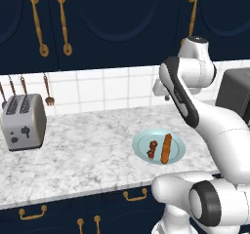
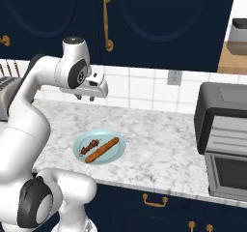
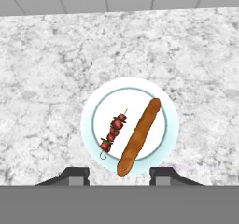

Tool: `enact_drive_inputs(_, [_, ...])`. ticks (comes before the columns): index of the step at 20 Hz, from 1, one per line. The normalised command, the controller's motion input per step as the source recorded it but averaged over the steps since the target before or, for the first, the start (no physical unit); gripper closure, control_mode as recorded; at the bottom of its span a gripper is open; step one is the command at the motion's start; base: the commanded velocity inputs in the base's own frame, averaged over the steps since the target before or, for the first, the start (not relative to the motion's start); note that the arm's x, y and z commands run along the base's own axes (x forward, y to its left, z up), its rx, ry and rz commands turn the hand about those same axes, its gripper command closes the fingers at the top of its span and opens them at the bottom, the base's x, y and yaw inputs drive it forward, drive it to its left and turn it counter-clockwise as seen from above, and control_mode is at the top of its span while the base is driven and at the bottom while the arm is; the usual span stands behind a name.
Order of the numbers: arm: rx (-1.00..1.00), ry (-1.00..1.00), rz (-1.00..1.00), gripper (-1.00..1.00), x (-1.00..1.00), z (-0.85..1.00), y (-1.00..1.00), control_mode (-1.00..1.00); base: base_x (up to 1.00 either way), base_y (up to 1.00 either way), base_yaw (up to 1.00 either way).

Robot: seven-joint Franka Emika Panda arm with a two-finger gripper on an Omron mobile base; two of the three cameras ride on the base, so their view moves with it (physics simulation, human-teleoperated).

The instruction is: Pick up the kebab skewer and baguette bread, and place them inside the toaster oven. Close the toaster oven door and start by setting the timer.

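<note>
On a pale blue plate point(image 3: 171, 125) lie the kebab skewer point(image 3: 113, 132) and, to its right, the long orange-brown baguette bread point(image 3: 140, 134). My gripper point(image 3: 119, 174) hangs high above the plate, open, with nothing between its fingertips point(image 3: 77, 174). From the base, the skewer point(image 1: 153, 150) point(image 2: 90, 147) and baguette point(image 1: 166, 148) point(image 2: 102, 149) rest on the plate point(image 2: 79, 146) near the counter's front edge, with the gripper point(image 2: 84, 98) up near the tiled wall. The toaster oven point(image 2: 222, 105) stands at the right. Its door point(image 2: 231, 170) shows at the front, and I cannot tell whether it is open.
A silver two-slot toaster point(image 1: 23, 121) stands at the counter's left end, with utensils hanging on the wall behind it. Dark blue cabinets with brass handles run overhead. Bare marble counter point(image 2: 159, 139) lies between the plate and the oven.
</note>
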Motion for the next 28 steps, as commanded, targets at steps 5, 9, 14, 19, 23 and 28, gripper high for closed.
enact_drive_inputs(5, [0.0,0.0,0.0,-1.0,0.0,0.0,0.0,1.0,0.0,0.0,0.0])
enact_drive_inputs(9, [0.0,0.0,0.0,-1.0,0.0,0.0,0.0,1.0,0.0,0.0,0.0])
enact_drive_inputs(14, [0.0,0.0,0.0,-1.0,0.0,0.0,0.0,1.0,-0.01,-0.31,0.0])
enact_drive_inputs(19, [0.0,0.0,0.0,-1.0,0.0,0.0,0.0,1.0,0.0,-0.83,0.0])
enact_drive_inputs(23, [0.0,0.0,0.0,-1.0,0.0,0.0,0.0,1.0,0.0,-0.76,0.0])
enact_drive_inputs(28, [0.0,0.0,0.0,-1.0,0.0,0.0,0.0,1.0,0.0,-0.63,0.0])
